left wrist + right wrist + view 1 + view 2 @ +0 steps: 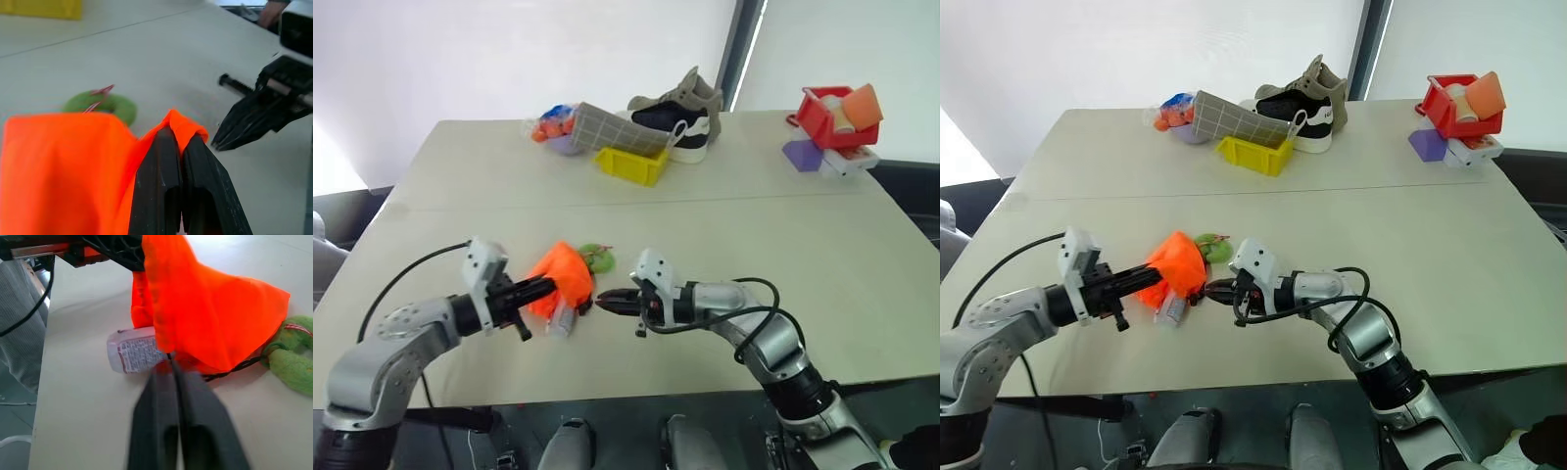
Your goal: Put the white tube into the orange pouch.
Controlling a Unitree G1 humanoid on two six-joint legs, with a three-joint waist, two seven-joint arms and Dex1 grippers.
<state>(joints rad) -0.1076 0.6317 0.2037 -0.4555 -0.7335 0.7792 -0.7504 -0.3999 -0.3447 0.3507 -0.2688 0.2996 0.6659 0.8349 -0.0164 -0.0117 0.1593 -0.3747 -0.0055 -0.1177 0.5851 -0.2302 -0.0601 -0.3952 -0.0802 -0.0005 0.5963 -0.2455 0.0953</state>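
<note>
Your left gripper (551, 285) reaches in level from the left, jaws clamped on an edge of the orange pouch (564, 275), holding it lifted over the worktop (724, 225). Your right gripper (603, 297) points left at it, jaws closed, seemingly empty. The white tube (134, 354) lies flat beneath the pouch, its long axis running near-to-far, just beyond the right jaws.

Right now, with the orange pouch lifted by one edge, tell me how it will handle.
The orange pouch is probably floppy: it droops in folds from the left gripper. It looks light, hanging from the fingers' pinch on one edge. Its mouth likely won't stay open unaided, since the cloth sags over the white tube.
</note>
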